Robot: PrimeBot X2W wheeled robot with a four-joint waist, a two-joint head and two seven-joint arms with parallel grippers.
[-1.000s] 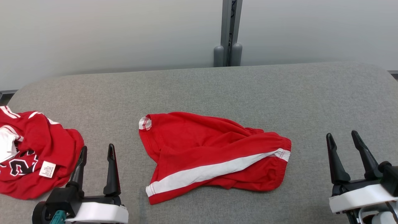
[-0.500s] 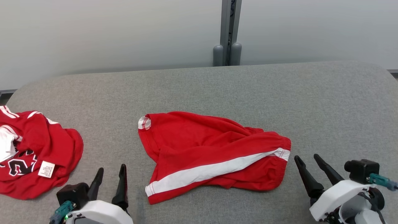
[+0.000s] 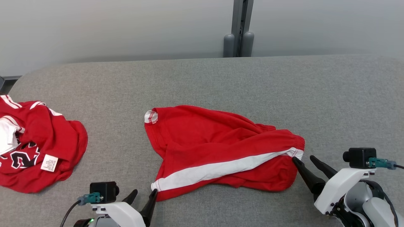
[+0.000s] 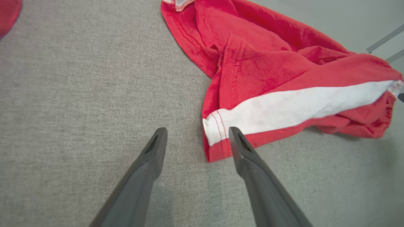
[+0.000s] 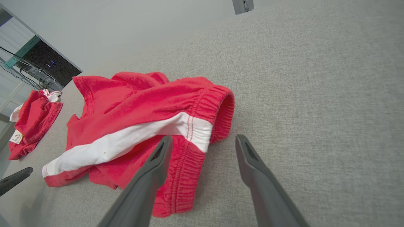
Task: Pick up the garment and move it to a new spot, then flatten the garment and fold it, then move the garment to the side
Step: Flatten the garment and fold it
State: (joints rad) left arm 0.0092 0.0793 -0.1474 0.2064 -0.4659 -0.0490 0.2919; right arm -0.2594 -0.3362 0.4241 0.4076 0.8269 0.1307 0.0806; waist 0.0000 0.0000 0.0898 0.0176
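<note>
Nearest us, our left gripper [image 3: 144,194] is spread wide with nothing in its grasp, one finger just at the striped hem corner of the red shorts with a white side stripe [image 3: 221,142]. Our right gripper [image 3: 303,158] is likewise released, straddling the elastic waistband's edge, one finger over the fabric and the other over the bare grey fabric-covered table [image 3: 221,82]. The shorts lie rumpled mid-table. Well to the left sits a crumpled red jersey [image 3: 41,142]. Beyond the table stands a grey post [image 3: 239,31].
</note>
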